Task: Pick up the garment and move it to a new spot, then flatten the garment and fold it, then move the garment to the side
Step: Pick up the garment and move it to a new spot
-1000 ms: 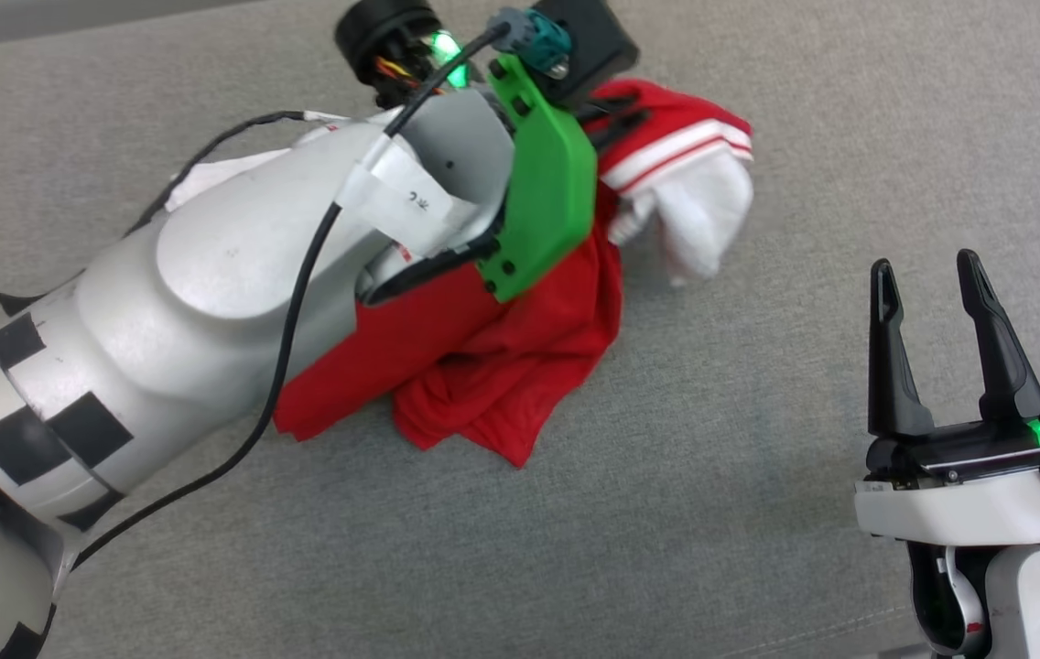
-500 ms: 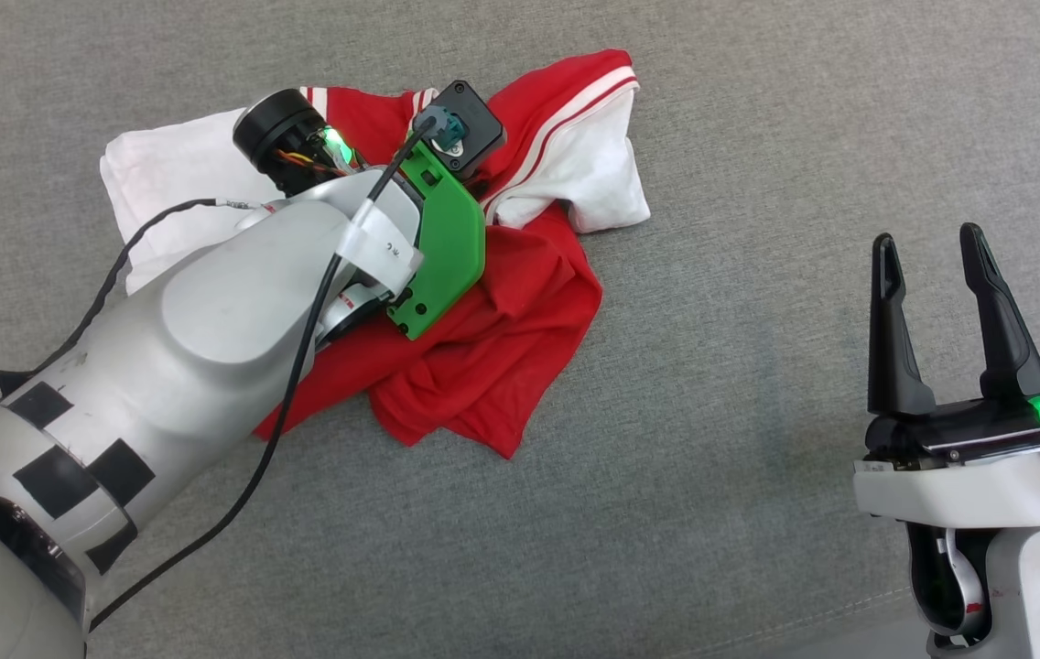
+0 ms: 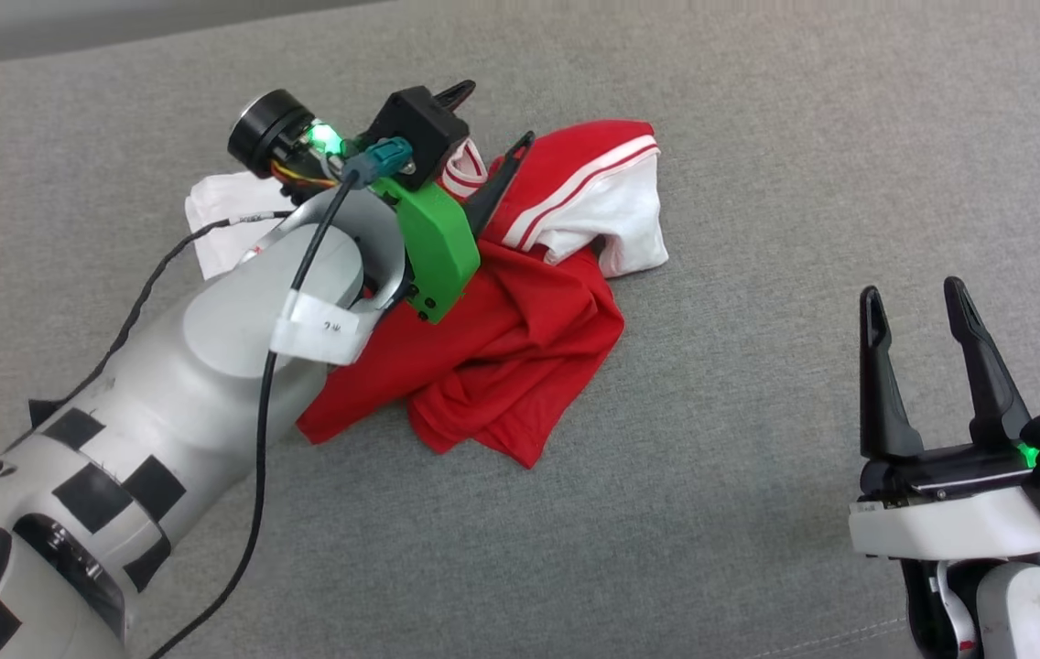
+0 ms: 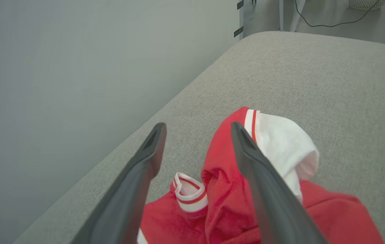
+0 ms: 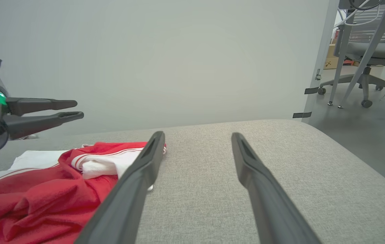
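- Left gripper (image 3: 491, 119): my fingers apart, holding nothing, above the shirt (image 3: 520, 366).
- Right gripper (image 3: 912, 293): apart, empty, well clear of it.
- Shirt: red, white sleeves, striped trim, crumpled on the grey cushion (image 3: 758, 183).

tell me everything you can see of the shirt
The shirt is red, thin jersey-like knit, with white short arms trimmed in red-and-white stripes. One sleeve lies folded over at its far right; a second sleeve pokes out at the left. A striped collar sits mid-heap. It lies crumpled, unfolded, on the grey cushion. Nothing grips it: the left gripper hovers above it, fingers open, and the left forearm hides part of it.
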Motion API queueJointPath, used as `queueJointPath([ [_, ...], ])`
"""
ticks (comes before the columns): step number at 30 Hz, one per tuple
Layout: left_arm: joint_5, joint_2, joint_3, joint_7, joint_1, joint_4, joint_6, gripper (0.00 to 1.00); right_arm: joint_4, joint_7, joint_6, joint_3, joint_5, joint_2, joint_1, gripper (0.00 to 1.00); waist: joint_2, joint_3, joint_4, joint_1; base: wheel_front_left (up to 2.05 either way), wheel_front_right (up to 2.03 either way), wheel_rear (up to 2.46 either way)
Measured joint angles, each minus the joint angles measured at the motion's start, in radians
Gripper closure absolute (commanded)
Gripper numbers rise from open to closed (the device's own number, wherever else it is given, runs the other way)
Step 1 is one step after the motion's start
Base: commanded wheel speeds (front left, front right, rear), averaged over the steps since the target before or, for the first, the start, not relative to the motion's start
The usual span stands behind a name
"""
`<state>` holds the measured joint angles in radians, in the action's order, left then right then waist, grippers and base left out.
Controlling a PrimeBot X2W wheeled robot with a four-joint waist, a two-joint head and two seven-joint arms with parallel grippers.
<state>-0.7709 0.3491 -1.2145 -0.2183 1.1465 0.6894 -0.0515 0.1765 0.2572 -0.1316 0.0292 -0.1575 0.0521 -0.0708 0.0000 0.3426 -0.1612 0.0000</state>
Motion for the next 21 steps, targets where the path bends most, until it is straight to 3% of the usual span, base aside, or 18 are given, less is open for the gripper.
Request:
queueJointPath([
  [5,0.027,0.033,0.089,-0.037,-0.109,-0.058,0.142,0.0,-0.016,0.0,0.0,-0.009,0.009,0.0,0.036,0.0,0.0,-0.069,0.027,0.0,0.0,0.0,0.0],
  [9,0.105,0.087,0.23,-0.038,-0.252,-0.212,0.274,0.0,-0.026,0.0,0.0,-0.02,0.013,0.0,0.069,0.0,0.0,-0.122,0.056,-0.0001,0.0,0.0,0.0],
  [14,0.202,0.132,0.397,-0.038,-0.458,-0.372,0.387,0.0,-0.04,0.0,0.0,-0.026,0.014,0.0,0.096,0.0,0.0,-0.174,0.097,-0.0001,0.0,0.0,0.0],
  [15,0.25,0.139,0.469,-0.038,-0.547,-0.429,0.424,0.0,-0.043,0.0,0.0,-0.031,0.015,0.0,0.105,0.0,0.0,-0.191,0.116,-0.0001,0.0,0.0,0.0],
  [21,0.379,0.134,0.651,-0.038,-0.781,-0.555,0.501,0.0,-0.057,0.0,0.0,-0.042,0.015,0.0,0.119,0.0,0.0,-0.241,0.158,-0.0001,0.0,0.0,0.0],
])
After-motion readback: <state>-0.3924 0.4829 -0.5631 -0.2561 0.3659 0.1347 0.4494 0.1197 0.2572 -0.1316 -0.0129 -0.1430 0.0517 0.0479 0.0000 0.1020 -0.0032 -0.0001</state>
